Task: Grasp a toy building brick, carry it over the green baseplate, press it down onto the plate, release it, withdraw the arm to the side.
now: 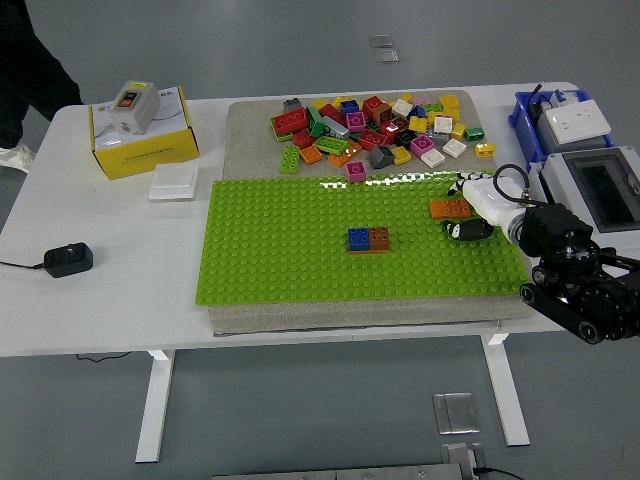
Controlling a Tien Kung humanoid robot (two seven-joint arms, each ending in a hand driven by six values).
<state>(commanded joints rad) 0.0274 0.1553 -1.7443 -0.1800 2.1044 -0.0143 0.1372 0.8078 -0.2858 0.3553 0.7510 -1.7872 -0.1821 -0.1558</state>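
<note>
Orange brick (450,208) sitting at the right end of the green baseplate (300,260), touching the fingers of the right hand (478,208); cannot tell whether clamped on it or only resting against it, since the white palm hides the fingertips; probably either pressing down or just about to let go, judging by the low, flat pose of the hand over the studs. Nearer the middle of the plate, a blue brick (358,237) and a brown brick (380,237) side by side, already seated. Beyond the far edge, a loose pile of bricks (375,125) on the grey mat (250,120), kept within reach as stock. Farther left, a yellow box (143,145) and a black adapter (68,260), well apart from the work.
</note>
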